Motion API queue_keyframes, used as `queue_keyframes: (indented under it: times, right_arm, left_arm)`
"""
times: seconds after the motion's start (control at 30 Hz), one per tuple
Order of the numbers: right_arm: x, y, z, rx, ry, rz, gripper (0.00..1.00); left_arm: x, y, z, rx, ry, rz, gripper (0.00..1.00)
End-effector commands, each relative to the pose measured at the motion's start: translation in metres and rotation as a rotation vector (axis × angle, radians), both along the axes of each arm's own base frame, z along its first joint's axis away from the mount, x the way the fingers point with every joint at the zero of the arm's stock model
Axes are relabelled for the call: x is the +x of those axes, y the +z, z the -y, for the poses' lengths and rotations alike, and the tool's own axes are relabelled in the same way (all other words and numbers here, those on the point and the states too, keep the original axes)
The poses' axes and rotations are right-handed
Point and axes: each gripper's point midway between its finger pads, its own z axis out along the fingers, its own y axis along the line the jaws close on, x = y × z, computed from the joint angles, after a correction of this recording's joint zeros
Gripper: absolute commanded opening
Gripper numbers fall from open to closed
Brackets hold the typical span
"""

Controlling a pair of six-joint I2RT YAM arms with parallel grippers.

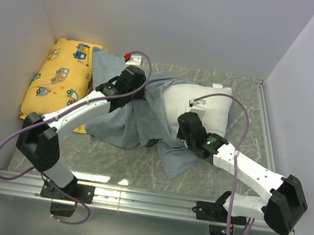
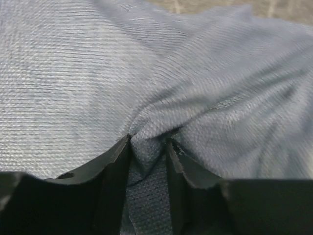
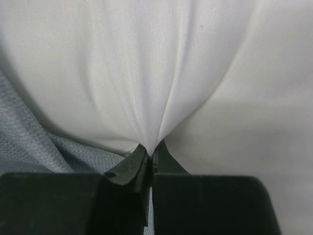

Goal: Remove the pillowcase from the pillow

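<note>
My left gripper (image 2: 149, 143) is opening around the pillowcase (image 2: 205, 83); my right gripper (image 3: 150, 147) clamps the pillow (image 3: 146, 58). I judge a steady pull toward nine o'clock best.

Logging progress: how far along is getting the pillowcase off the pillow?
Done: much of the plump white pillow lies bare. In hand: left hand is opening around the blue-grey fabric pillowcase, right hand pinches the pillow. Left: fabric overlaps the pillow's left side, so pulling apart remains.

Left arm (image 1: 81, 109) stretched forward and inward, left gripper (image 2: 149, 142) opening around a fold of the pillowcase (image 2: 146, 73) loose between its fingertips, right arm (image 1: 249, 172) angled inward – right gripper (image 3: 152, 148) clamped almost flush on the pillow (image 3: 161, 63) skin, puckered just ahead of its tips
</note>
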Motion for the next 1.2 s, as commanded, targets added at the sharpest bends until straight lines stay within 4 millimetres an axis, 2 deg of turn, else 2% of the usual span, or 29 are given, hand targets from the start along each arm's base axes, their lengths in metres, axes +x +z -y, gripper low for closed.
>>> queue_keyframes:
  times: [0.0, 0.03, 0.07, 0.1, 0.13, 0.17, 0.2, 0.23, 0.3, 0.33, 0.37, 0.4, 0.43, 0.5, 0.53, 0.57, 0.67, 0.8, 0.9, 0.93, 0.97, 1.0, 1.03, 1.1, 1.13, 1.17]
  right_arm:
    - [0.007, 0.064, -0.012, 0.124, 0.030, 0.100, 0.00]
    - [0.006, 0.072, -0.012, 0.129, 0.034, 0.106, 0.00]
    - [0.005, 0.081, -0.011, 0.132, 0.039, 0.115, 0.00]
    - [0.006, 0.095, -0.012, 0.148, 0.042, 0.134, 0.00]
    - [0.004, 0.099, -0.011, 0.142, 0.049, 0.132, 0.00]
    - [0.004, 0.108, -0.010, 0.146, 0.055, 0.147, 0.00]
    - [0.004, 0.122, -0.011, 0.160, 0.057, 0.168, 0.00]
    - [0.004, 0.128, -0.009, 0.155, 0.058, 0.173, 0.00]
    - [0.004, 0.144, -0.008, 0.151, 0.060, 0.191, 0.00]
    - [0.005, 0.149, -0.007, 0.150, 0.061, 0.197, 0.00]
    - [0.005, 0.152, -0.007, 0.143, 0.066, 0.201, 0.00]
    - [0.006, 0.162, -0.007, 0.150, 0.067, 0.215, 0.00]
    - [0.006, 0.164, -0.006, 0.145, 0.066, 0.216, 0.00]
    - [0.006, 0.174, -0.006, 0.151, 0.075, 0.229, 0.00]
    - [0.006, 0.177, -0.007, 0.152, 0.080, 0.233, 0.00]
    - [0.006, 0.180, -0.006, 0.152, 0.081, 0.236, 0.00]
    - [0.006, 0.190, -0.006, 0.150, 0.085, 0.246, 0.00]
    - [0.005, 0.202, -0.001, 0.150, 0.079, 0.262, 0.00]
    - [0.005, 0.209, 0.004, 0.159, 0.075, 0.274, 0.00]
    - [0.004, 0.211, 0.003, 0.165, 0.082, 0.273, 0.00]
    - [0.004, 0.213, 0.006, 0.170, 0.081, 0.279, 0.00]
    - [0.004, 0.214, 0.010, 0.172, 0.073, 0.280, 0.00]
    - [0.005, 0.214, 0.012, 0.168, 0.067, 0.280, 0.00]
    - [0.008, 0.214, 0.022, 0.160, 0.042, 0.281, 0.00]
    - [0.010, 0.214, 0.027, 0.157, 0.030, 0.282, 0.00]
    - [0.010, 0.214, 0.032, 0.160, 0.025, 0.282, 0.00]
  left_arm:
    - [-0.017, 0.067, 0.024, -0.064, -0.117, 0.125, 0.49]
    - [-0.019, 0.080, 0.025, -0.072, -0.124, 0.147, 0.60]
    - [-0.027, 0.096, 0.028, -0.081, -0.145, 0.179, 0.65]
    - [-0.033, 0.106, 0.030, -0.085, -0.153, 0.199, 0.69]
    - [-0.038, 0.115, 0.029, -0.081, -0.147, 0.215, 0.74]
    - [-0.048, 0.121, 0.036, -0.077, -0.172, 0.225, 0.75]
    - [-0.057, 0.129, 0.034, -0.080, -0.172, 0.237, 0.77]
    - [-0.064, 0.126, 0.028, -0.049, -0.143, 0.225, 0.78]
    - [-0.086, 0.119, 0.035, -0.045, -0.155, 0.198, 0.78]
    - [-0.095, 0.101, 0.027, 0.010, -0.121, 0.163, 0.78]
    - [-0.111, 0.093, 0.038, 0.002, -0.134, 0.146, 0.78]
    - [-0.119, 0.085, 0.035, 0.015, -0.117, 0.138, 0.78]
    - [-0.129, 0.062, 0.031, 0.056, -0.103, 0.100, 0.78]
    - [-0.147, 0.046, 0.032, 0.040, -0.080, 0.084, 0.79]
    - [-0.154, 0.030, 0.030, 0.057, -0.081, 0.064, 0.80]
    - [-0.160, 0.027, 0.033, 0.033, -0.073, 0.062, 0.81]
    - [-0.163, 0.008, 0.027, 0.048, -0.035, 0.047, 0.85]
    - [-0.146, 0.008, 0.016, 0.095, 0.061, 0.094, 0.89]
    - [-0.121, 0.010, 0.003, 0.100, 0.105, 0.095, 0.78]
    - [-0.114, 0.011, 0.007, 0.057, 0.084, 0.093, 0.66]
    - [-0.104, 0.017, -0.003, 0.047, 0.096, 0.109, 0.57]
    - [-0.100, 0.022, -0.006, 0.027, 0.092, 0.122, 0.46]
    - [-0.096, 0.025, -0.005, -0.007, 0.074, 0.126, 0.23]
    - [-0.085, 0.035, -0.030, -0.015, 0.135, 0.137, 0.00]
    - [-0.082, 0.039, -0.044, -0.005, 0.185, 0.145, 0.00]
    - [-0.079, 0.041, -0.073, 0.022, 0.261, 0.137, 0.00]
